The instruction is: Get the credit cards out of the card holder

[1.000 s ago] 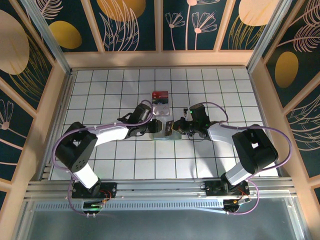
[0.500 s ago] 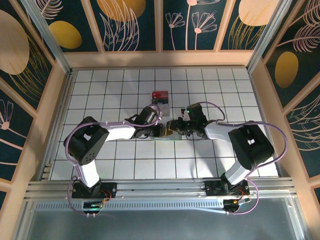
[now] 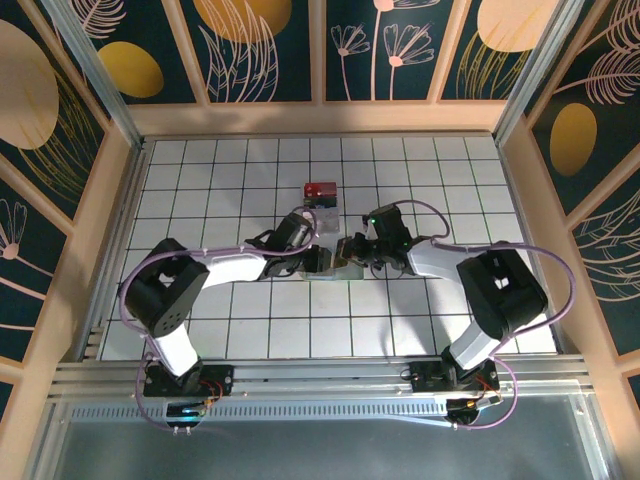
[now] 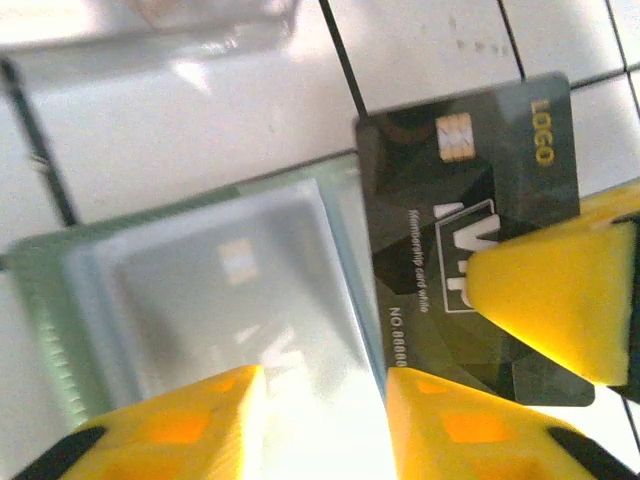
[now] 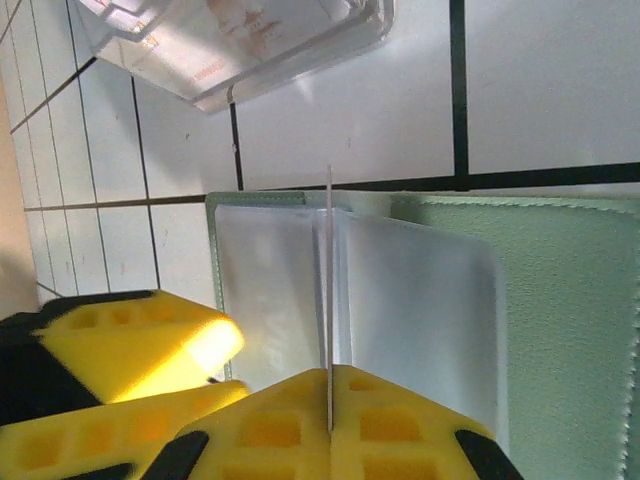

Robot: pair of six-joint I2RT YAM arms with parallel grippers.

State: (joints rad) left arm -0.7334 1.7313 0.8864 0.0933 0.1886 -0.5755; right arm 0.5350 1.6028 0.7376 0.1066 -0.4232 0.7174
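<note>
The card holder (image 4: 50,300) lies open on the tiles, pale green with clear sleeves (image 5: 420,300). A dark credit card (image 4: 460,190) with a gold chip and "LOGO" is held above it. My right gripper (image 5: 330,375) is shut on this card, seen edge-on as a thin line (image 5: 329,260); one of its yellow fingers (image 4: 550,300) covers the card's lower half. My left gripper (image 4: 325,385) is open, its fingers apart over the holder's clear sleeve. From above, both grippers (image 3: 318,258) (image 3: 352,250) meet tip to tip over the holder.
A clear plastic box with a red top (image 3: 320,195) sits just behind the holder, also near the top of both wrist views (image 5: 250,40) (image 4: 200,20). Wooden walls (image 3: 110,250) ring the white tiled table.
The left gripper's fingers have spread apart. Both grippers have stayed nearly in place over the holder.
</note>
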